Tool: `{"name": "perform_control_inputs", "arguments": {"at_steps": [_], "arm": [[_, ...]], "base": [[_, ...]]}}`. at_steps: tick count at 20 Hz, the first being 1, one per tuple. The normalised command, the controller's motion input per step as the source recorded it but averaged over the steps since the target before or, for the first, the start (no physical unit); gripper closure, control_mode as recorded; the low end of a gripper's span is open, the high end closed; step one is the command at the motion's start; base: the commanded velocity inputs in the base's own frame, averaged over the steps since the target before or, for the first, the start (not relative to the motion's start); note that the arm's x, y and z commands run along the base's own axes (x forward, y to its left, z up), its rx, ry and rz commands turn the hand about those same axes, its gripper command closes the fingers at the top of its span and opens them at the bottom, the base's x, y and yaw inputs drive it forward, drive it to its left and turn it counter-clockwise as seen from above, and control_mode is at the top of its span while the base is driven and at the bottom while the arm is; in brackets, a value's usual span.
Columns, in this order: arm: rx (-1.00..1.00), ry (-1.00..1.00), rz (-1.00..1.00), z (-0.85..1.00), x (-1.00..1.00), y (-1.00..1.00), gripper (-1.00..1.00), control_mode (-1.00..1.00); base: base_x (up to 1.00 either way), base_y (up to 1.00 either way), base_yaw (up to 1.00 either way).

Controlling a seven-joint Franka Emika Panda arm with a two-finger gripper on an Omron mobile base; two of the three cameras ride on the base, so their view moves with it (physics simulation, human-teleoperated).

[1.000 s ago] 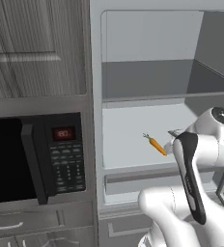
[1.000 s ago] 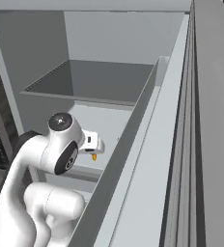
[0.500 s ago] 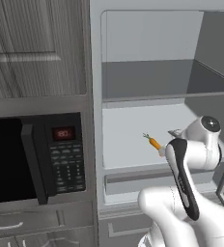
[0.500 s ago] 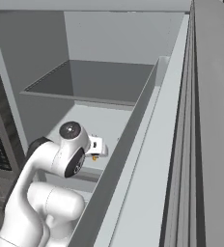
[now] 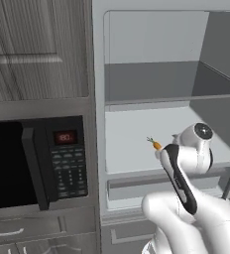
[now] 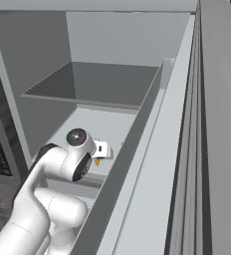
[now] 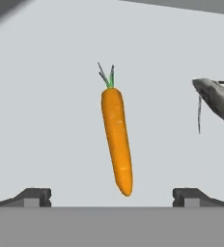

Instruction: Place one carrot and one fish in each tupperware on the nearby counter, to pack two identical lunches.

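Note:
An orange carrot (image 7: 117,144) with a short green top lies on the pale grey fridge shelf (image 7: 46,96), its tip pointing toward me. My gripper (image 7: 114,198) is open just above it, with the dark fingertips (image 7: 36,195) spread wide to either side of the carrot's tip and touching nothing. A grey fish (image 7: 217,99) lies on the same shelf, off to the right of the carrot. In the left base view the carrot's top (image 5: 155,144) peeks out from behind my wrist. The tupperware and the counter are out of view.
A black microwave (image 5: 37,163) sits left of the open fridge under a dark wood-grain cabinet (image 5: 37,49). An upper shelf (image 5: 151,82) hangs over the carrot's shelf. The fridge door (image 6: 187,149) stands close on the right, and a drawer (image 5: 137,186) lies below.
My wrist has swung left and slightly down over the shelf, closing in on the carrot and covering more of it. The jaws have stayed open.

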Motion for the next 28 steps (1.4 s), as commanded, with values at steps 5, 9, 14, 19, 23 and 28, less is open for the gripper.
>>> {"name": "perform_control_inputs", "arguments": {"at_steps": [5,9,14,19,23,28], "arm": [[0.0,0.0,0.0,-0.18,0.54,0.0,-1.0,-1.0],[0.0,0.0,0.0,-0.35,0.45,0.04,-1.0,-1.0],[0.0,0.0,0.0,-0.44,0.38,0.01,-1.0,-1.0],[0.0,0.0,0.0,-0.44,0.31,0.01,-1.0,-1.0],[0.0,0.0,0.0,-0.45,0.18,0.01,1.0,-1.0],[0.0,0.02,0.0,-0.63,-0.15,0.03,1.0,-1.0]], "base": [[0.0,0.0,0.0],[0.0,0.0,0.0],[0.0,0.0,0.0],[0.0,0.0,0.0],[0.0,0.0,0.0],[0.0,0.0,0.0]]}}
